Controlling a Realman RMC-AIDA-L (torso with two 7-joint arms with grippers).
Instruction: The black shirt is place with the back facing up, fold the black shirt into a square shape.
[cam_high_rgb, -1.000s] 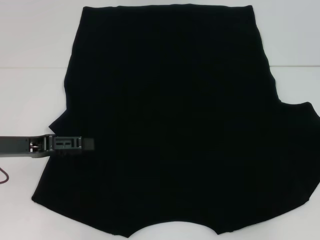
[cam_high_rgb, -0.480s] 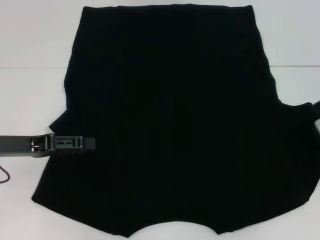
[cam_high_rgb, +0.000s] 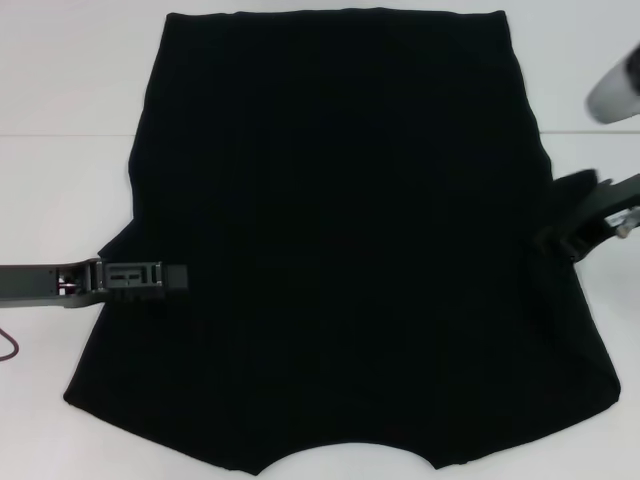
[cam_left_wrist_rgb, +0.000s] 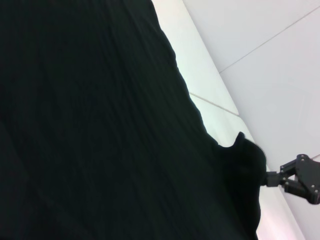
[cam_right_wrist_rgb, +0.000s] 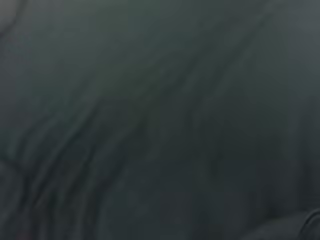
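**Right sleeve lifted over black shirt**

Black shirt (cam_high_rgb: 340, 240) spread flat across white table (cam_high_rgb: 60, 190), plain side up; right gripper (cam_high_rgb: 566, 222) at right edge, clamped on sleeve and raising it inward over body; left gripper (cam_high_rgb: 165, 277) over left side, held above fabric, fingers' spread impossible to tell.

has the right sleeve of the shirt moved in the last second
Yes. The right pincer has drawn the sleeve inward over the shirt, toward the left pincer; the table to the right, earlier covered, now shows.
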